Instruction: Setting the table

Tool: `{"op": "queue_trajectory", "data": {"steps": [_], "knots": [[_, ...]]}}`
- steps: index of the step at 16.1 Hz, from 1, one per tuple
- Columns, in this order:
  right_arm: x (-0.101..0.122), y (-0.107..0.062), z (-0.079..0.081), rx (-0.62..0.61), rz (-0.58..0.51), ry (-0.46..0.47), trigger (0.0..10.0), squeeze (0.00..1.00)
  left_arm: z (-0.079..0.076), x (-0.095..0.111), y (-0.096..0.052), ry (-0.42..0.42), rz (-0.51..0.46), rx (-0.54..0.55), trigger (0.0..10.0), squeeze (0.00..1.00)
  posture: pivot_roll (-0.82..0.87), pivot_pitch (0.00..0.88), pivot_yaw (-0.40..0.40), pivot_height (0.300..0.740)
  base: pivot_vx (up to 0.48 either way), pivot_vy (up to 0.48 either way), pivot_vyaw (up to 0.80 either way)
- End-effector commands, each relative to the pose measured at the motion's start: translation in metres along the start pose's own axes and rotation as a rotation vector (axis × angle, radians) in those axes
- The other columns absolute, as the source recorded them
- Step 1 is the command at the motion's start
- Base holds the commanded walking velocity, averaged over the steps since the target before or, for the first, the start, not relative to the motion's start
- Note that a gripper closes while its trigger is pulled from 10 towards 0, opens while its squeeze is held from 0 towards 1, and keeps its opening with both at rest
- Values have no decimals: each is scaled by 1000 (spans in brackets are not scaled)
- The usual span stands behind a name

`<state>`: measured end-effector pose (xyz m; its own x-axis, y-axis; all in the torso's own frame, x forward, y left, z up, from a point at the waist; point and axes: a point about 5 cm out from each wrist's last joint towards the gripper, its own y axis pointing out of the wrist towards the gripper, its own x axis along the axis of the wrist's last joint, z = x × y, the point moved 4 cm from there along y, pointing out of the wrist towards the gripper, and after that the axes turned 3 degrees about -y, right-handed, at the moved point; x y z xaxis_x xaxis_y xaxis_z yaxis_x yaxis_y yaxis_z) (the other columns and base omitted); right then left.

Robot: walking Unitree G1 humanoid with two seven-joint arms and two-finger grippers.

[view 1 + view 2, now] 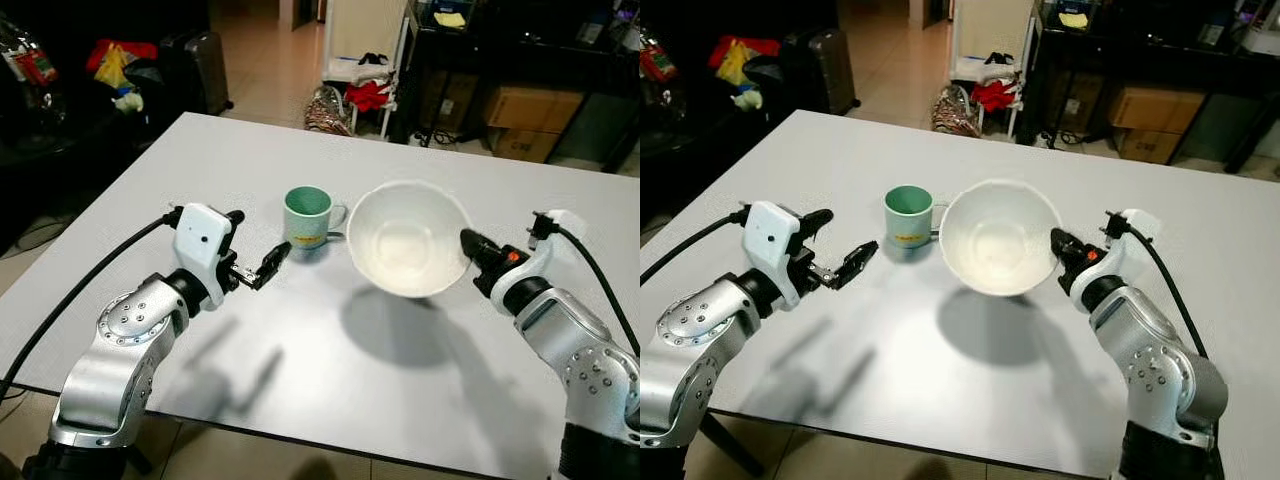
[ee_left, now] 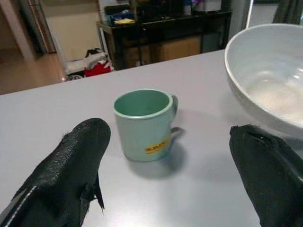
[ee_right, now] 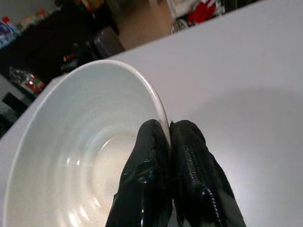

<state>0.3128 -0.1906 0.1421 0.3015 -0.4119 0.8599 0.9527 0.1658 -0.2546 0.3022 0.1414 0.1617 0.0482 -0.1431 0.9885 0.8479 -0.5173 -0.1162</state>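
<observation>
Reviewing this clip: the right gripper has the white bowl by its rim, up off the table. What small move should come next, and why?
Probably lower the bowl straight down onto the table. The right gripper is shut on its rim, and the shadow beneath shows it hanging above the surface. It sits beside the green mug, so keep that gap. The left gripper is open near the mug and holds nothing.

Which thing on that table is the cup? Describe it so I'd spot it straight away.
Look at the big white table, near its middle. Beside the large white bowl, which the right gripper holds up by its rim, stands the mug: small, pale green, with a yellow label, and upright on the tabletop.
</observation>
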Motion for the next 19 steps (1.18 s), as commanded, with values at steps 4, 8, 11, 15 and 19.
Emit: {"op": "queue_trajectory", "data": {"steps": [4, 8, 11, 15, 19], "knots": [[5, 16, -13, -34, 6, 53, 10000, 0, -11, -2, 0, 23, 31, -75, 10000, 0, -81, 0, -51, 740, 0, 0, 0], [3, 32, -32, -129, 87, 92, 10000, 0, -29, -10, -8, 8, 105, -239, 10000, 0, -87, 0, -45, 740, 0, 0, 0], [7, 38, -33, -119, 82, 150, 10000, 0, -26, -11, -8, 13, 109, -234, 10000, 0, -85, 0, -47, 740, 0, 0, 0], [7, 51, -32, -105, 102, 203, 10000, 0, -25, -10, -8, 11, 116, -241, 10000, 0, -75, 0, -47, 740, 0, 0, 0], [6, 63, -37, -137, 91, 248, 10000, 0, -23, -10, -9, 21, 121, -247, 10000, 0, -74, 0, -41, 740, 0, 0, 0]]}}
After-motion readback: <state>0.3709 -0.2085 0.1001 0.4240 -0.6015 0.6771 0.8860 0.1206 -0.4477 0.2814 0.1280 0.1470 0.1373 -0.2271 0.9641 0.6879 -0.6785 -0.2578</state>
